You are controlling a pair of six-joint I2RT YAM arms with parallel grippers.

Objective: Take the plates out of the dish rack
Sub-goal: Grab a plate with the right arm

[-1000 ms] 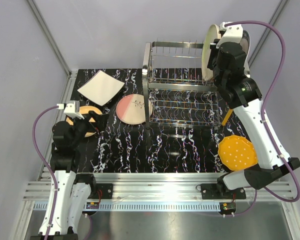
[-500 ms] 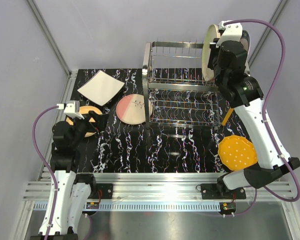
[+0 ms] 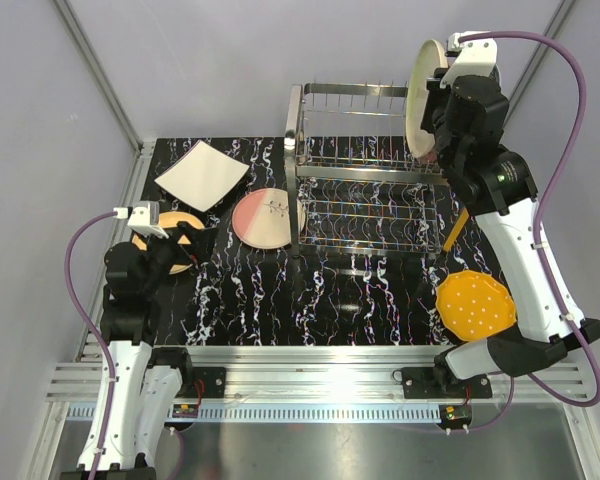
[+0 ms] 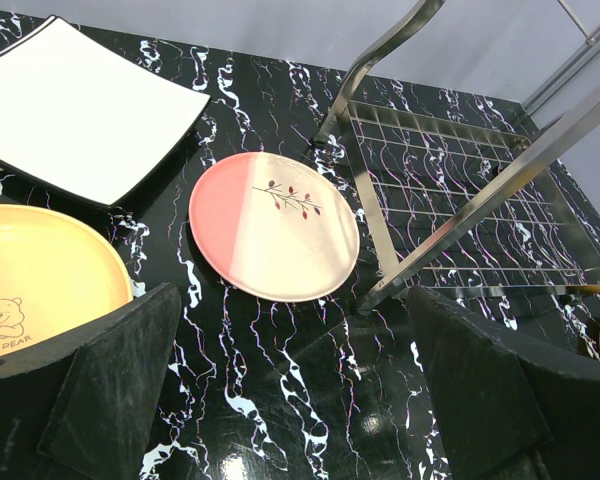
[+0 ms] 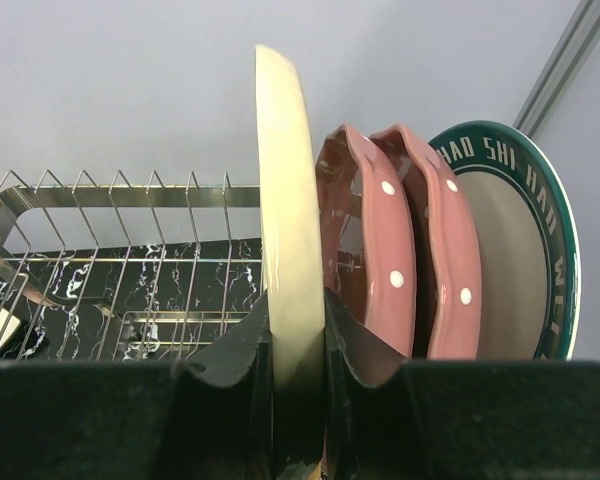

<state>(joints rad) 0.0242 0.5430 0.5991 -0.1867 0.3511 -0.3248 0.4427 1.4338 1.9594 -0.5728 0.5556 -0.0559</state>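
My right gripper [image 3: 429, 118] [image 5: 298, 312] is shut on the lower rim of a cream plate [image 3: 420, 92] [image 5: 288, 200], holding it upright and edge-on above the right end of the chrome dish rack [image 3: 365, 175] [image 5: 110, 250]. Right behind it stand two pink polka-dotted plates [image 5: 375, 250] and a white plate with a dark green rim [image 5: 525, 250]. My left gripper [image 3: 183, 243] [image 4: 295, 390] hangs open and empty well above the table. Ahead of it lie a yellow plate [image 4: 40, 270], a pink-cream twig plate [image 4: 275, 240] [image 3: 263, 217] and a white square plate [image 4: 80, 110] [image 3: 202, 175].
An orange polka-dotted plate [image 3: 473, 303] lies flat on the black marbled table [image 3: 340, 300] at the right front, beside my right arm. A thin yellow-orange strip [image 3: 454, 232] leans at the rack's right end. Grey walls close in behind the rack.
My right gripper has lifted the cream plate a little higher and slightly to the right above the rack. The left arm has stayed still.
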